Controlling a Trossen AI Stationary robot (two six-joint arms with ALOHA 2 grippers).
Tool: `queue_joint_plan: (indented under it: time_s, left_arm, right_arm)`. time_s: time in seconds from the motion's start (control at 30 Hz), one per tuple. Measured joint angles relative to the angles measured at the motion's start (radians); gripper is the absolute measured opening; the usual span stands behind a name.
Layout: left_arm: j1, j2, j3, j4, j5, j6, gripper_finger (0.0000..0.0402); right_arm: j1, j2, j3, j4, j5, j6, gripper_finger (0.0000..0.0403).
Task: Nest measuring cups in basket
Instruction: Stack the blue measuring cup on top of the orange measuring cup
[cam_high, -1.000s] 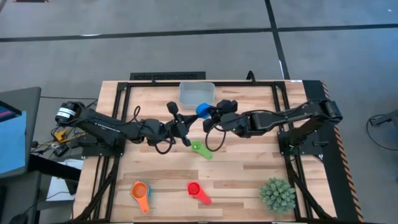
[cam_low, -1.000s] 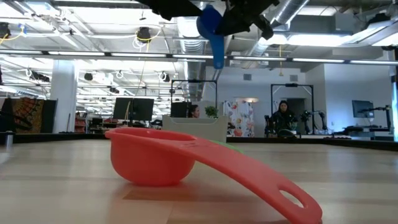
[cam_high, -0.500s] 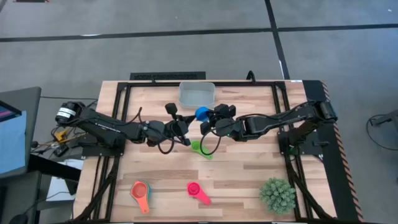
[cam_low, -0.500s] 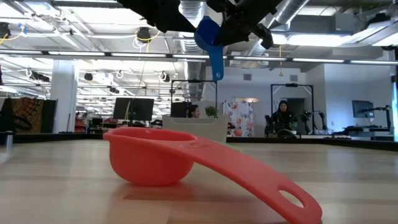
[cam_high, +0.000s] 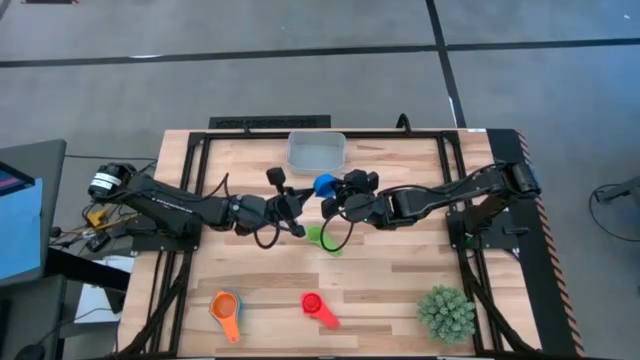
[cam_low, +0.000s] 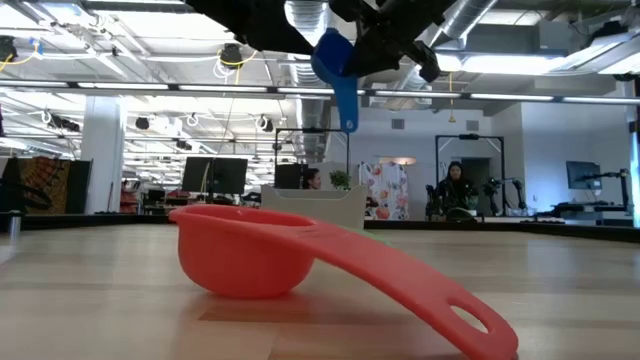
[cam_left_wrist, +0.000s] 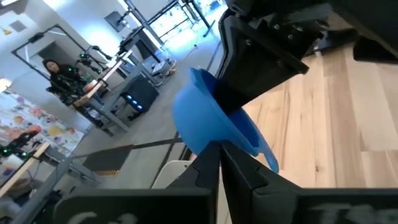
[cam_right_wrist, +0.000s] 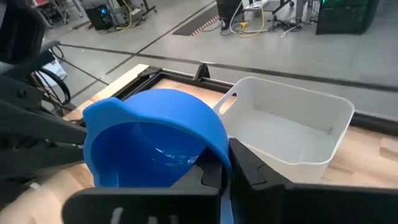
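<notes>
blue measuring cup pinched by rim in right gripper, held above table mid-back, just short of basket at back edge, bowl tipped on its side. left gripper shut, empty, close beside cup on its left. green cup on table below; orange cup and red cup near front edge.

judgement: carry cup on toward back edge, centre over basket, lower inside walls, then release. left arm crowds path; draw it clear first.
</notes>
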Motion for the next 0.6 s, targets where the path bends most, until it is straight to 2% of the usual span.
queue_joint_plan:
  time_s: [0.13, 0.4, 0.6]
  left_arm:
    - [-0.008, 0.000, 0.000, -0.019, 0.010, 0.006, 0.0035]
    - [-0.009, 0.004, -0.001, -0.075, -0.011, -0.041, 0.0133]
    - [-0.033, 0.003, -0.001, -0.079, -0.025, -0.030, 0.0158]
  right_arm:
    - [0.000, 0.000, 0.000, 0.006, 0.000, 0.049, 0.0031]
    - [-0.001, -0.003, 0.002, 0.044, 0.046, 0.098, 0.0035]
    - [0.001, -0.002, 0.002, 0.112, 0.049, 0.057, 0.0025]
